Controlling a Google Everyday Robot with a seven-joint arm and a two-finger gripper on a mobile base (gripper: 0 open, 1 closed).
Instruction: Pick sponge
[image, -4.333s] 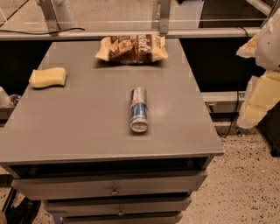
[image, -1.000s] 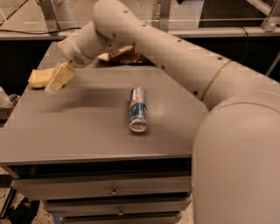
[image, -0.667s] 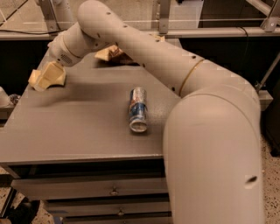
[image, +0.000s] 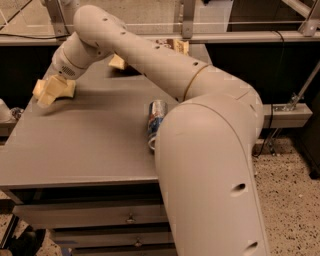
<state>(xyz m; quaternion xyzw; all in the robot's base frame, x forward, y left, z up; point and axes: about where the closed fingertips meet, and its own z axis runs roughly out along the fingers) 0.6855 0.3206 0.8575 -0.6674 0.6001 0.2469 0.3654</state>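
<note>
The pale yellow sponge (image: 40, 87) lies at the far left edge of the grey table (image: 85, 145). My gripper (image: 54, 92) is down at the sponge, right over it, and the pale yellow shapes of both overlap, so much of the sponge is hidden. My arm (image: 150, 55) reaches across the table from the lower right to the back left.
A blue and silver can (image: 156, 119) lies on its side near the table's middle, partly behind my arm. A crinkled snack bag (image: 118, 62) at the back is mostly hidden by the arm. Drawers (image: 130, 218) sit under the table front.
My arm has swung in from the right across the table, and the gripper has moved left and down onto the sponge. The can and bag have not moved.
</note>
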